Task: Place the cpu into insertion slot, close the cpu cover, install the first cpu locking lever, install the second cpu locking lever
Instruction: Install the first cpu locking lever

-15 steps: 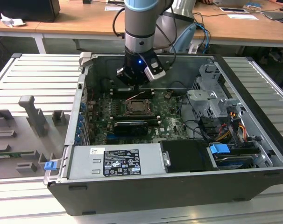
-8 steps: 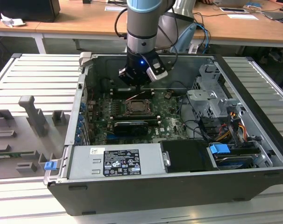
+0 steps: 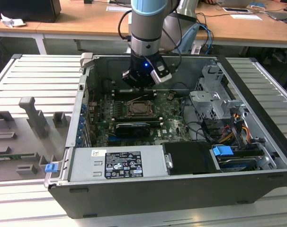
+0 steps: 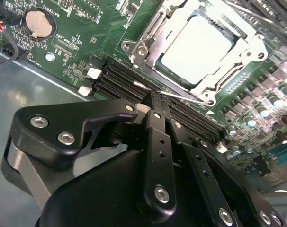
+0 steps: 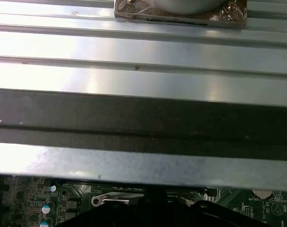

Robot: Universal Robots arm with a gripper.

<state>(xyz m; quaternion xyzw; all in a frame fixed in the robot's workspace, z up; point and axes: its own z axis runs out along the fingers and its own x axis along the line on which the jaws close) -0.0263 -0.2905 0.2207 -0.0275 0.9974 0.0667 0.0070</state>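
Observation:
The cpu (image 4: 195, 47) lies flat in the insertion slot (image 3: 139, 109) on the green board, its pale metal face showing. The cpu cover (image 4: 150, 40), a silver frame, lies down around it. A thin wire locking lever (image 4: 181, 97) runs along the socket's near edge. My gripper (image 4: 155, 97) is shut with nothing between its fingers, and its tips are right at that lever, over the black memory slots. In the exterior view the gripper (image 3: 141, 88) hangs just behind the socket, inside the open computer case.
A grey power supply (image 3: 117, 163) fills the case's front. Drive cages and cables (image 3: 219, 113) crowd the exterior view's right. Black memory slots (image 4: 120, 78) lie beside the socket. The case wall (image 5: 143, 123) and the ribbed aluminium table (image 5: 143, 47) show in the first wrist view.

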